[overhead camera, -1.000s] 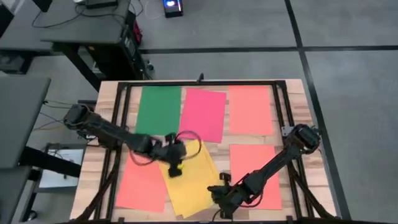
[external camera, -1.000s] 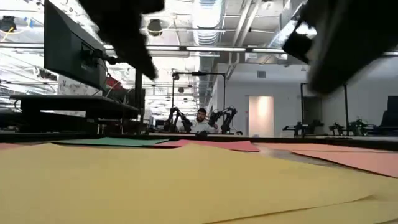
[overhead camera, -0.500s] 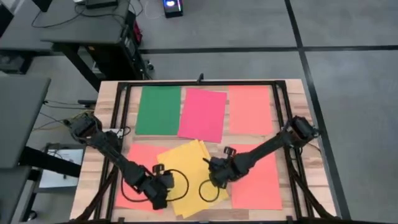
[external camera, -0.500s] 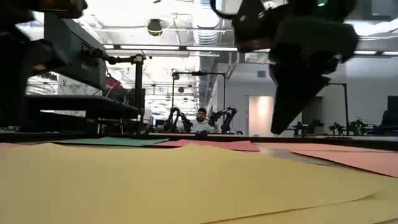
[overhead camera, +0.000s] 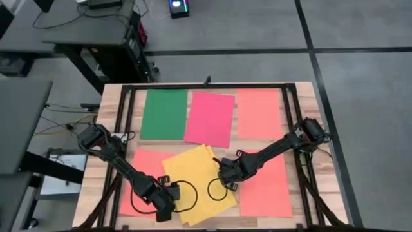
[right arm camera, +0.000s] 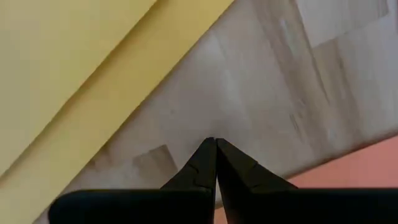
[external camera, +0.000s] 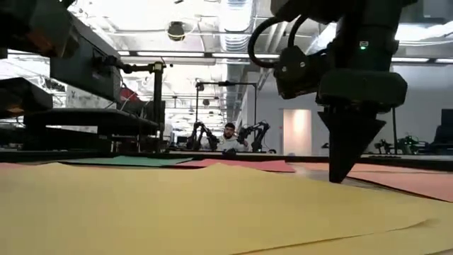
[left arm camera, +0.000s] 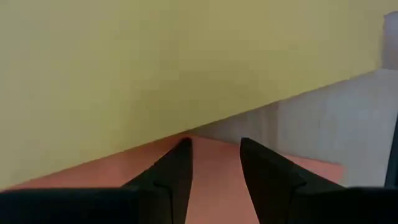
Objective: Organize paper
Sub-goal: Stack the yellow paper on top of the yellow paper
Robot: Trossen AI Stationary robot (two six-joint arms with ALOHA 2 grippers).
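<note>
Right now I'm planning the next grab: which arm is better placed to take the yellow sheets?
Probably left. The left gripper is open at the yellow sheets' edge, over the orange sheet. The right gripper is shut above bare table.

wooden table (overhead camera: 306, 90) | black frame (overhead camera: 212, 86) | seated person (external camera: 228, 139)

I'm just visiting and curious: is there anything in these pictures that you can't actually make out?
- Number of yellow sheets: high view, the top sheets cover any beneath.
- Near-left orange sheet: high view, one side lies under the yellow sheets and the left arm.
- Whether the right gripper touches the table: right wrist view, its shut fingers hide the spot.
</note>
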